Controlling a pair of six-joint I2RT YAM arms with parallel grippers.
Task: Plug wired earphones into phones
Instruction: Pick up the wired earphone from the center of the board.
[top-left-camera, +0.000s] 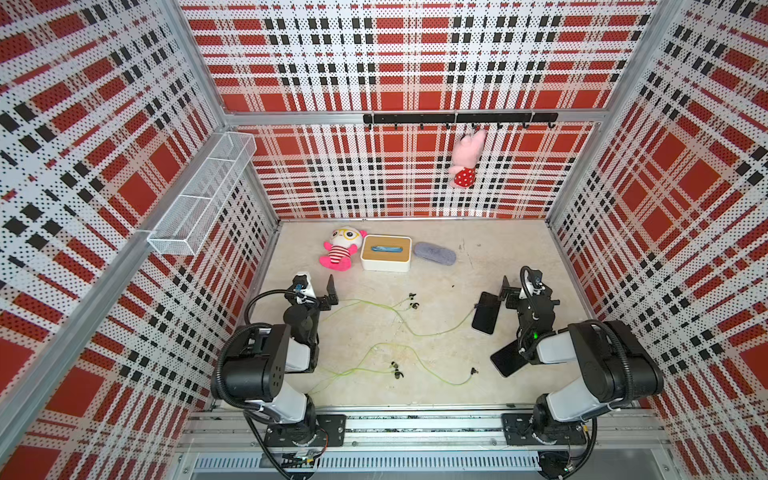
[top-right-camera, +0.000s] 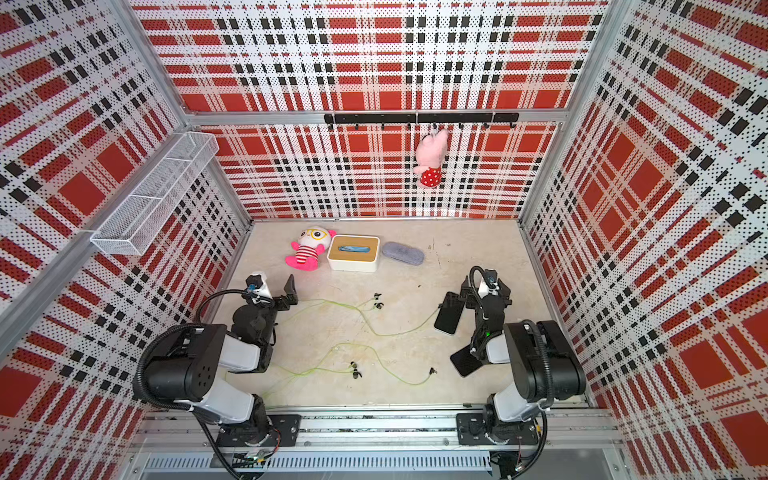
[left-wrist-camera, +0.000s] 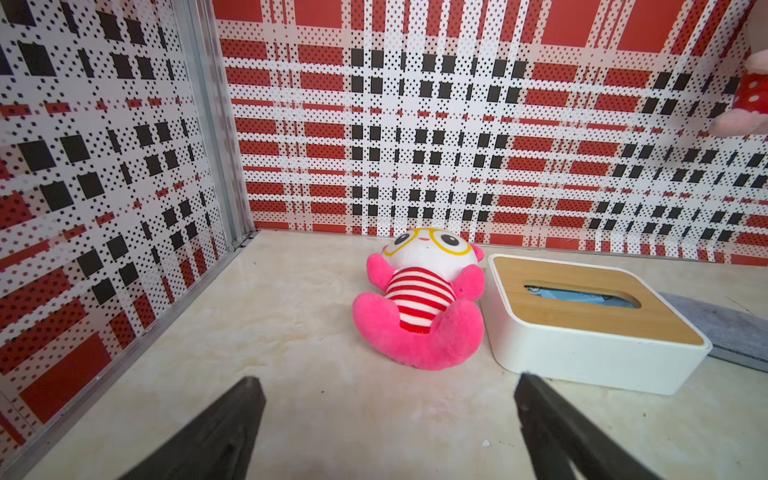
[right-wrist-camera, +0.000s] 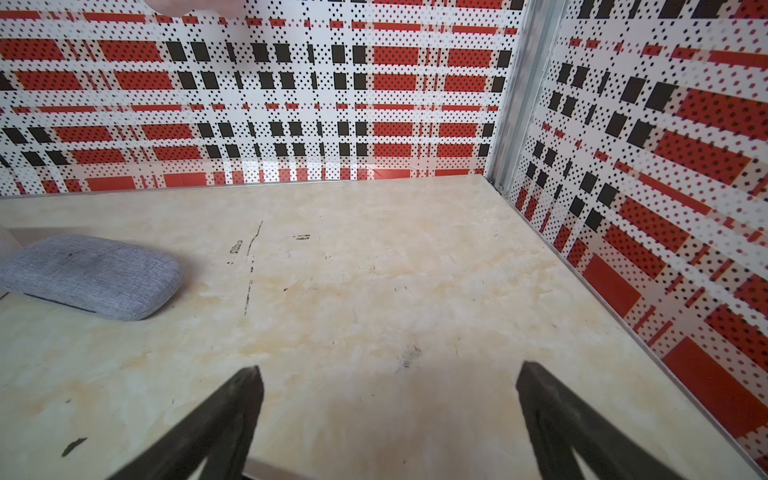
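Left gripper (left-wrist-camera: 388, 378) spread wide, nothing held. Right gripper (right-wrist-camera: 390, 368) spread wide, empty. One phone (top-left-camera: 485, 318) laid just beside right gripper; second phone (top-left-camera: 505, 361) partly hidden under its arm. Earphones (top-left-camera: 414, 306) strewn between grippers.

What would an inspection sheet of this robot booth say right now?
surface: beige table, a few dark scuffs.
job's things: far earphone set and near earphone set lie loose; near set's plug lies free; far phone and near phone by the right arm.
clutter: plush toy, white box, grey case along the back.
grippers: left gripper open, empty; right gripper open, empty.
cables: black hose loops on each arm.
surroundings: plaid walls, wire basket, hook rail with hanging pink doll.
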